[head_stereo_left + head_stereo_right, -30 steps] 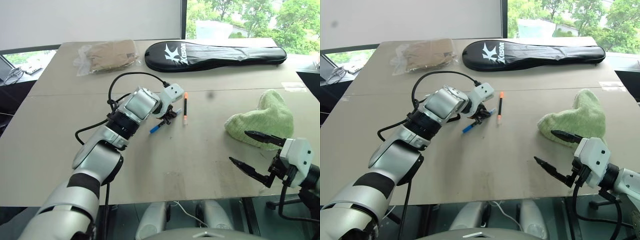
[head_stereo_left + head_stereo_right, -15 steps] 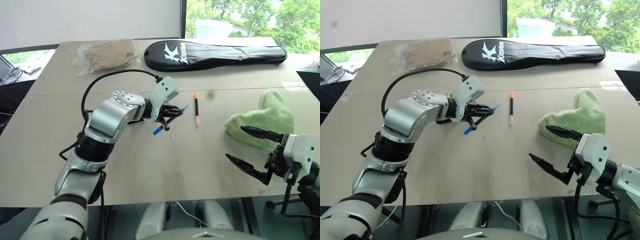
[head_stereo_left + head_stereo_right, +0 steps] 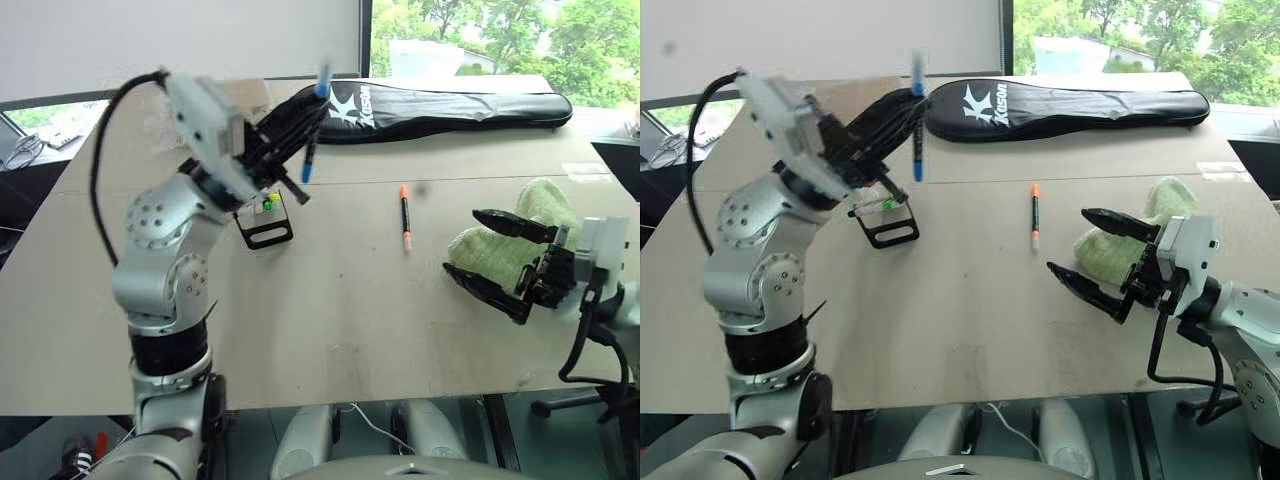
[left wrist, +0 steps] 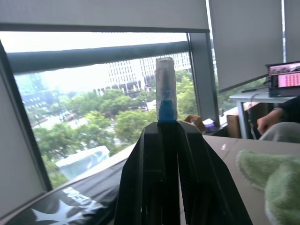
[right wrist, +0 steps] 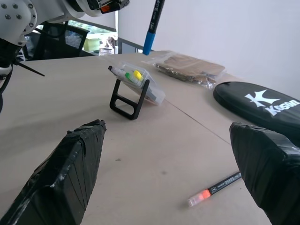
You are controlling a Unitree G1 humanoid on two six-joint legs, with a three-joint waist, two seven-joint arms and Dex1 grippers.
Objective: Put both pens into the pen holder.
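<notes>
Gripping the blue-ended pen (image 3: 311, 128) above the pen holder (image 3: 265, 218), the left gripper (image 3: 300, 120) hangs before a black racket case (image 3: 440, 108) in the head view, while the right wrist view shows spread right fingers (image 5: 65, 171) flanking the orange-capped pen (image 5: 220, 185) on the table (image 5: 154, 154).

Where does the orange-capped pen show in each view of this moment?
Left eye: orange-capped pen lying on the table, centre-right.
Right eye: orange-capped pen centre-right, left of the green cloth.
Left wrist: not in it.
Right wrist: between the fingertips.
Shared landmark: black racket case.
</notes>
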